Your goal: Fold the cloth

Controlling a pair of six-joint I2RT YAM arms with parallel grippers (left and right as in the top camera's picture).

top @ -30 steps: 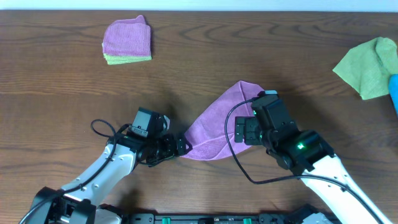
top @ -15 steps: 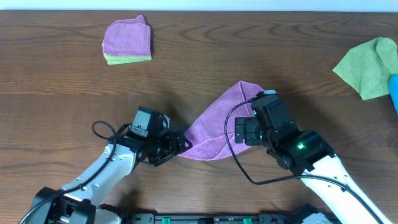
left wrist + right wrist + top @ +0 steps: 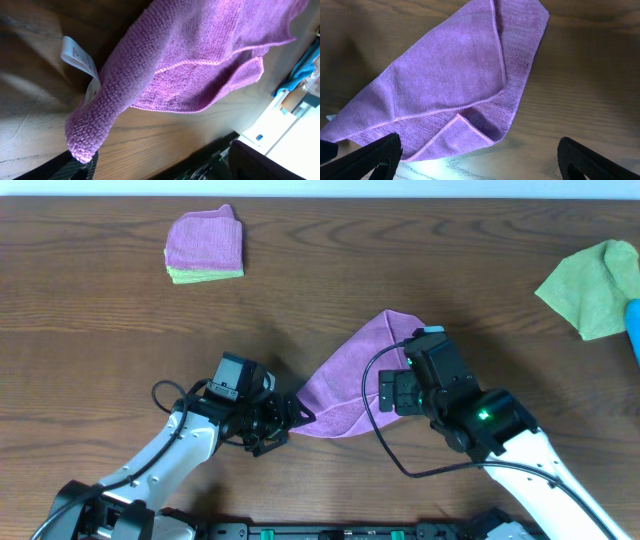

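We see the cloth [image 3: 350, 380] lying partly folded at frame centre, its white tag [image 3: 79, 56] unreadable. The left gripper [image 3: 285, 425] gapes at its lower-left corner, and the right gripper [image 3: 480, 150] is spread wide above it.

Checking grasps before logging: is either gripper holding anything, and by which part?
Nothing is held. The left gripper stands open at one corner of the cloth; the right gripper hangs open above it.
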